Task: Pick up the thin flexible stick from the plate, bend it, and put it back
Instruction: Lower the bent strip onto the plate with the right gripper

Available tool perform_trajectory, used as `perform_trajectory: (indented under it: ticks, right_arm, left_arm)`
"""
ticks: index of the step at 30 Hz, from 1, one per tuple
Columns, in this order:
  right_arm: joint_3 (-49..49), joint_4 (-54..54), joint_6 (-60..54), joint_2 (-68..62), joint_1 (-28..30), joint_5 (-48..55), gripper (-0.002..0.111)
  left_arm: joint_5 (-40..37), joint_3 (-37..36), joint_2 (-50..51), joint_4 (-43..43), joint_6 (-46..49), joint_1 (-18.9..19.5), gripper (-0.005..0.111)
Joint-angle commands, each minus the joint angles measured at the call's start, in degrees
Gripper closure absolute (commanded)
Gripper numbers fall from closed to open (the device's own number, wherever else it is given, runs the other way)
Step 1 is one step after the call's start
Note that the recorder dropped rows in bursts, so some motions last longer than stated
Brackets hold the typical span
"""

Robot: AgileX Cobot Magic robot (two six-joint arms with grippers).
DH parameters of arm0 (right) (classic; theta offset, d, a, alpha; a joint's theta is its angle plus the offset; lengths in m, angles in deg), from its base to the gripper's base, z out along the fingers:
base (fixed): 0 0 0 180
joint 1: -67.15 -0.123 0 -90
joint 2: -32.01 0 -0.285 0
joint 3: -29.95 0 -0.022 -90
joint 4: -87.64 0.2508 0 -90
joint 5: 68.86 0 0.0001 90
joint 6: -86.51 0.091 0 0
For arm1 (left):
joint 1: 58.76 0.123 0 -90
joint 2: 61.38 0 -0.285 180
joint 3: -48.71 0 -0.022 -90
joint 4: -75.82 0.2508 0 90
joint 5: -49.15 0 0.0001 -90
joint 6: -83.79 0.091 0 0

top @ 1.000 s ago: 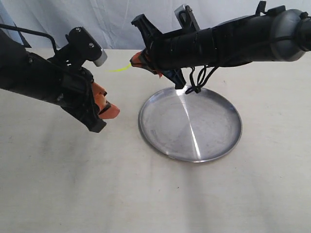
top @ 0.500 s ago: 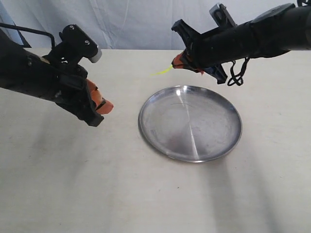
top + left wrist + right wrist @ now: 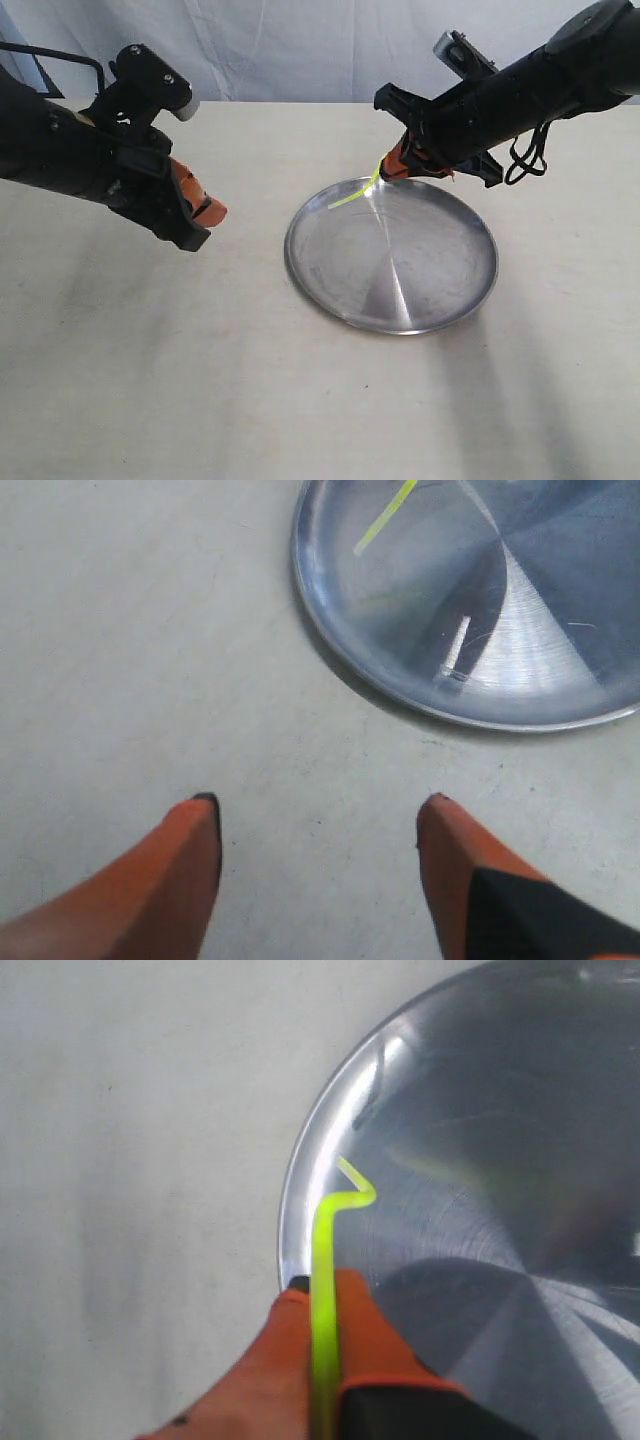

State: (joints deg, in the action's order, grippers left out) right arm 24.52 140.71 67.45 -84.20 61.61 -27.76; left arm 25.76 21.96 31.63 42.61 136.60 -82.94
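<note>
The round silver plate (image 3: 440,300) lies on the table right of centre; its rim (image 3: 330,640) (image 3: 300,1180) shows in both wrist views. My right gripper (image 3: 392,170) (image 3: 322,1285) hovers over the plate's far left rim, shut on the thin yellow stick (image 3: 352,194) (image 3: 325,1250). The stick juts out past the orange fingertips (image 3: 375,1330) and ends in a small hooked bend over the plate; the left wrist view catches its free end (image 3: 385,518). My left gripper (image 3: 205,212) (image 3: 318,815) hangs open over bare table left of the plate, holding nothing.
A pale cloth covers the table (image 3: 200,380), with a white curtain (image 3: 300,40) behind it. The left arm (image 3: 70,150) stretches in from the left edge, the right arm (image 3: 540,80) from the upper right.
My right gripper has pulled back to the right and dropped toward the plate's far left rim, carrying the stick. The left gripper has drawn back a little to the left.
</note>
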Motion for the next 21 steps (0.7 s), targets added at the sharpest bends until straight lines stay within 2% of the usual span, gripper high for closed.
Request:
perform_trajectory:
  ticks: [1,9,11,13,15,21]
  right_arm:
    - [-0.07,-4.59,-0.30,0.51,0.35,1.84,0.108]
    - [-0.07,-7.56,-0.30,-1.61,0.22,7.21,0.107]
    - [-0.07,-8.06,-0.30,-2.05,0.22,8.08,0.098]
    - [-0.07,-8.06,-0.30,-2.18,0.22,8.21,0.080]
    - [-0.07,-8.06,-0.30,-2.18,0.22,8.21,0.068]
    - [-0.07,-10.41,-0.40,-2.18,0.22,8.33,0.066]
  left_arm:
    - [0.49,-0.16,0.14,-0.86,-0.36,0.15,0.051]
    - [0.78,-0.16,0.14,-1.90,-0.36,0.15,0.051]
    - [0.78,-0.16,0.14,-1.90,-0.36,0.15,0.051]
    - [0.78,-0.16,0.14,-1.90,-0.36,0.15,0.051]
    - [0.78,-0.16,0.14,-1.90,-0.36,0.15,0.051]
    - [0.78,-0.16,0.14,-1.90,-0.36,0.15,0.051]
